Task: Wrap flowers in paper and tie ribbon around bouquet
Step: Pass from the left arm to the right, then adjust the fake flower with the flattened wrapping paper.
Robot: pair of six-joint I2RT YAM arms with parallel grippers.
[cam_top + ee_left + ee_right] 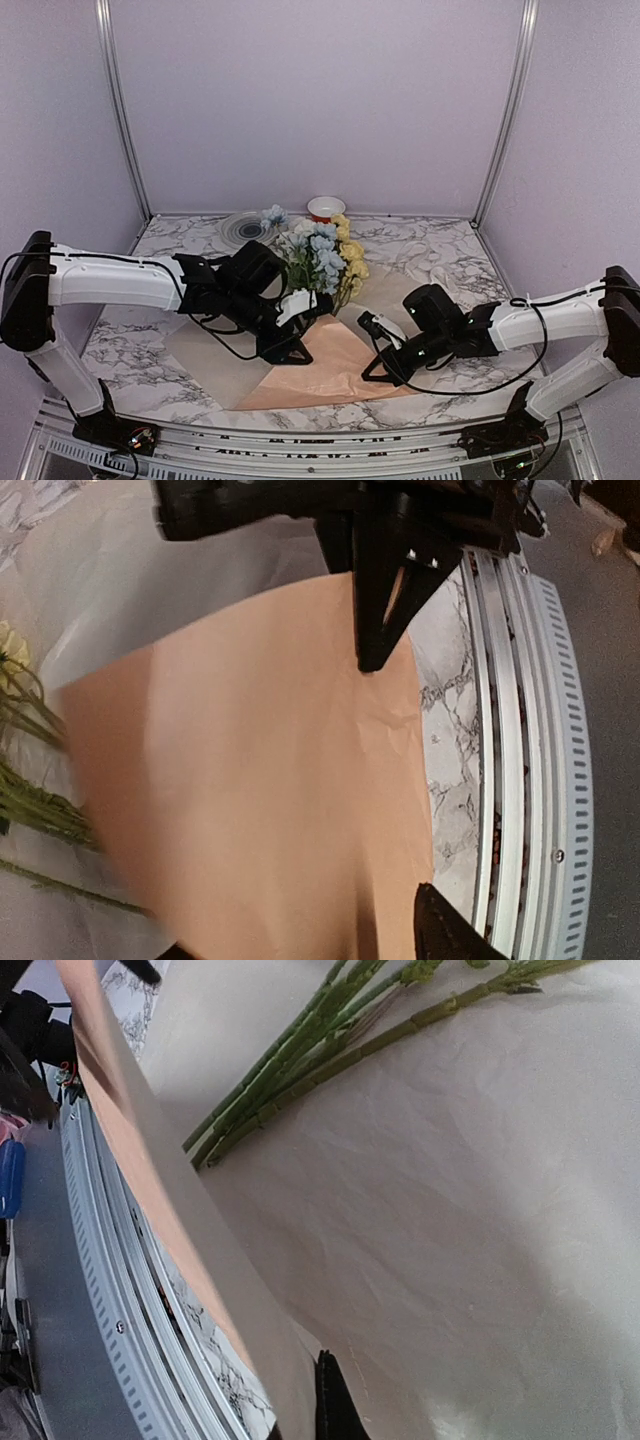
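Note:
The flowers (322, 256), pale blue, white and yellow, lie at the table's middle with their green stems (300, 1060) on the paper's pale underside (450, 1240). The paper (335, 365) has its near corner folded up, peach side showing. My left gripper (285, 350) hangs over that peach fold (270, 780), open, its fingertips (440, 930) apart. My right gripper (378, 372) is shut on the paper's lifted edge (150, 1160), with one dark finger (335, 1405) showing. The ribbon is out of view. No wrapped bouquet shows.
A small red-and-white bowl (326, 207) and a round striped dish (245, 229) stand behind the flowers. A perforated metal rail (520, 780) runs along the table's near edge. Black cables trail from both arms over the marble top (450, 250).

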